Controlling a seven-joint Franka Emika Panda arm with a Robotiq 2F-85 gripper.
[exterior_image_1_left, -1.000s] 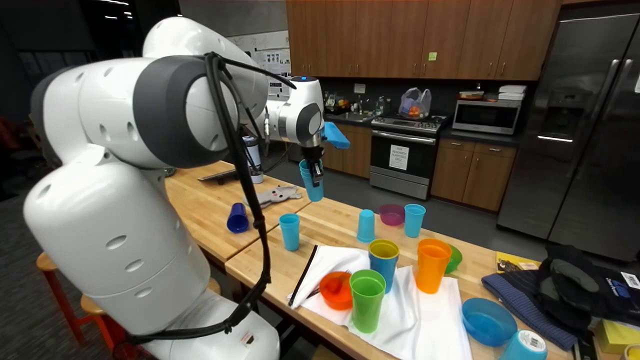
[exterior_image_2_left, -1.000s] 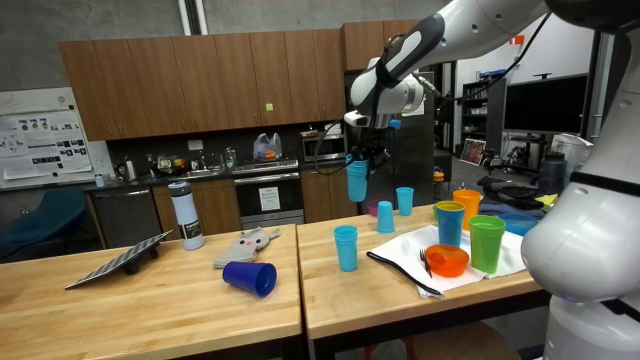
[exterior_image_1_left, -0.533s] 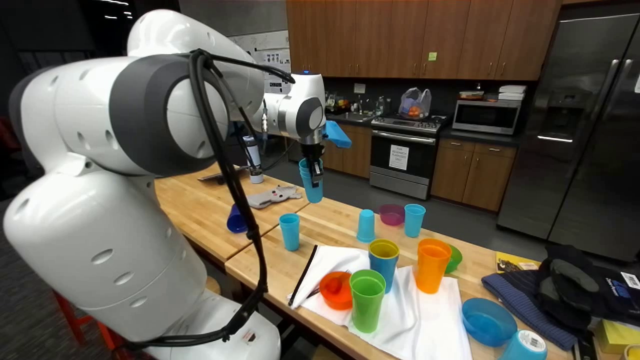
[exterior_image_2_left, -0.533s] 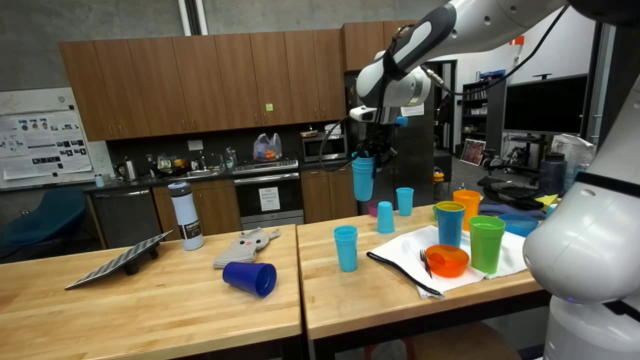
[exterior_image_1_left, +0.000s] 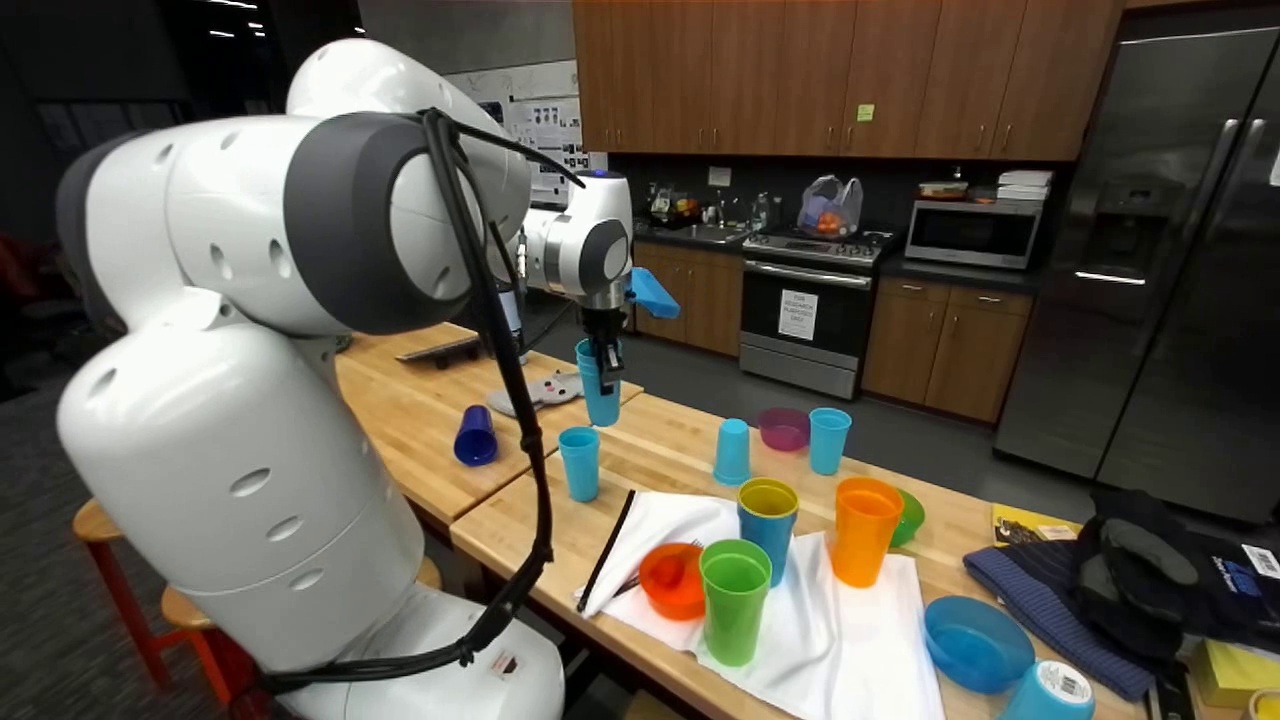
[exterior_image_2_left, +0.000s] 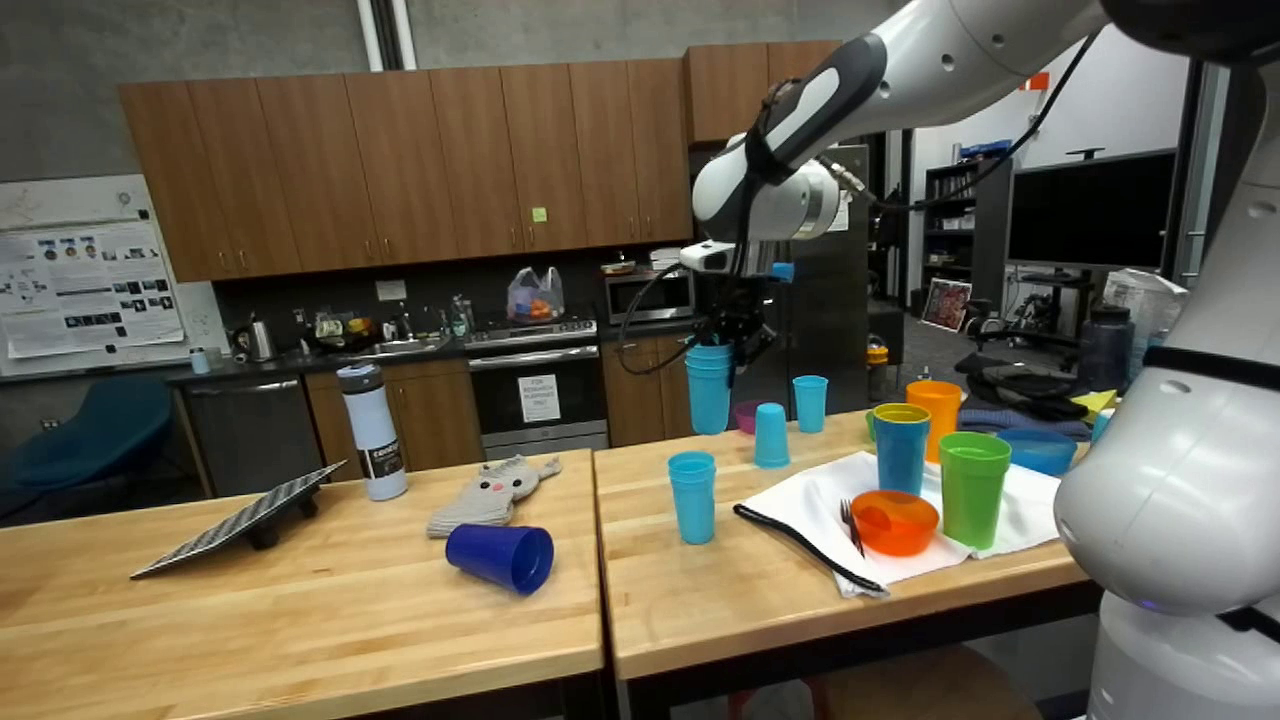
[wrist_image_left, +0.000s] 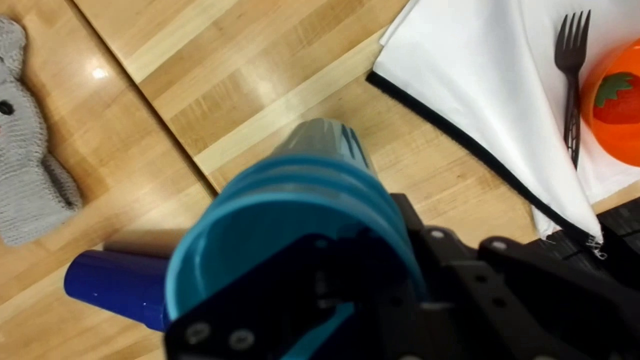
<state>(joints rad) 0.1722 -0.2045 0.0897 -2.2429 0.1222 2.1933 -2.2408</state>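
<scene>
In an exterior view, the clamped gripper (exterior_image_1_left: 604, 378) holds nested blue cups (exterior_image_1_left: 602, 411) aloft beyond the white cloth (exterior_image_1_left: 850, 650). In an exterior view, a standing cup (exterior_image_2_left: 692, 500) left of the cloth warrants clearance. Wrist view: fingers (wrist_image_left: 409, 217) straddle the rim; hold level.

In an exterior view, a stack of light-blue cups (exterior_image_2_left: 708, 395) is held upright by the gripper (exterior_image_2_left: 729, 352) near the frame's centre, off the tabletop (exterior_image_2_left: 720, 595). Below, an upright light-blue cup (exterior_image_2_left: 692, 502) is seen, with an upside-down cup (exterior_image_2_left: 771, 437) farther right. At lower right, an orange bowl (exterior_image_2_left: 903, 530) and a green cup (exterior_image_2_left: 972, 498) are borne by a white cloth (exterior_image_2_left: 813, 505). At lower left, a dark-blue cup (exterior_image_2_left: 492, 555) is seen on its side beside a grey toy (exterior_image_2_left: 485, 503).
</scene>
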